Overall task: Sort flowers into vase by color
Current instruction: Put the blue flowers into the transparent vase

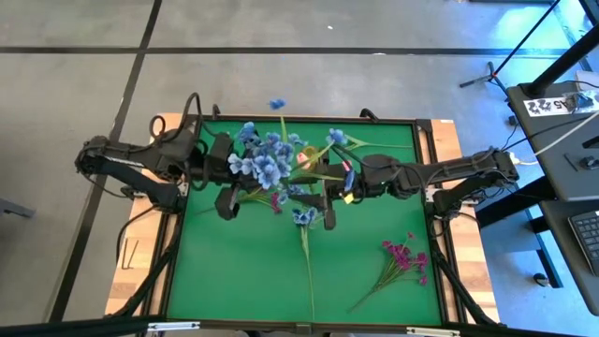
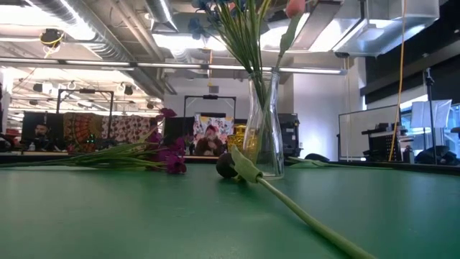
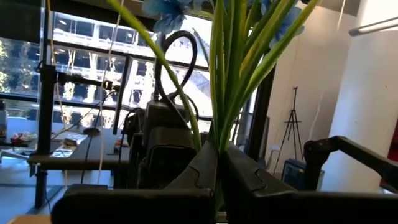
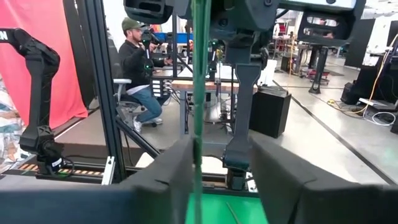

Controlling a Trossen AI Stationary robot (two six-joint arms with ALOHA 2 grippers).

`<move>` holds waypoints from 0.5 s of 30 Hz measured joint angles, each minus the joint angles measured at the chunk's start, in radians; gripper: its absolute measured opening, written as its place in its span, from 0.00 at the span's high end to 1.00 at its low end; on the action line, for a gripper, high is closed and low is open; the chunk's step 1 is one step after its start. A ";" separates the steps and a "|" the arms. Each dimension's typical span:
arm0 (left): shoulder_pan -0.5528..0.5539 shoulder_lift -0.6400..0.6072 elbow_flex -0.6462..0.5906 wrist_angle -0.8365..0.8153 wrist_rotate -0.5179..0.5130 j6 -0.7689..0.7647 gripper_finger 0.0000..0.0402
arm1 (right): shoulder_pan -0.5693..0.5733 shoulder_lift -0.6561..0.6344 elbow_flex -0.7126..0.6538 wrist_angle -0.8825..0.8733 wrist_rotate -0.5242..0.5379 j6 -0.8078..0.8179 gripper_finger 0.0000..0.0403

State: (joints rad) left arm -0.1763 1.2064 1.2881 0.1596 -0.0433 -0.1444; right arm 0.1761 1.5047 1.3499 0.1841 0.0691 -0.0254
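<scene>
Flowers (image 1: 267,161): a blue bunch stands in the glass vase (image 2: 263,129) at mid-table, with a pink bud among the stems. Magenta spray (image 1: 402,257) lies well apart near the right front corner; a dark tulip (image 2: 227,165) lies just in front of the vase.

Risk: the stem (image 4: 199,93) sits against one finger only, so it could slip or swing as the jaws close, and its head may snag the crowded bunch.

Right gripper (image 1: 329,198) reaches in level from the right, jaws part-open around that stem (not yet pinched). Left gripper (image 3: 219,171) reaches in from the left, clamped on the bunch's stems above the vase.
</scene>
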 joint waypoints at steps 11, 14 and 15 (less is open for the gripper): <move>-0.002 0.000 0.000 -0.002 -0.024 0.001 0.96 | 0.000 0.000 0.000 -0.003 -0.019 -0.005 0.98; -0.002 0.000 0.000 -0.007 -0.087 0.001 0.92 | 0.000 0.000 0.000 -0.007 -0.017 -0.005 0.95; -0.001 0.000 0.000 -0.011 -0.094 0.001 0.90 | 0.000 -0.002 0.000 -0.011 -0.017 -0.005 0.96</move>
State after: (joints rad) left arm -0.1777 1.2060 1.2881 0.1487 -0.1374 -0.1436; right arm 0.1761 1.5025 1.3499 0.1734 0.0518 -0.0304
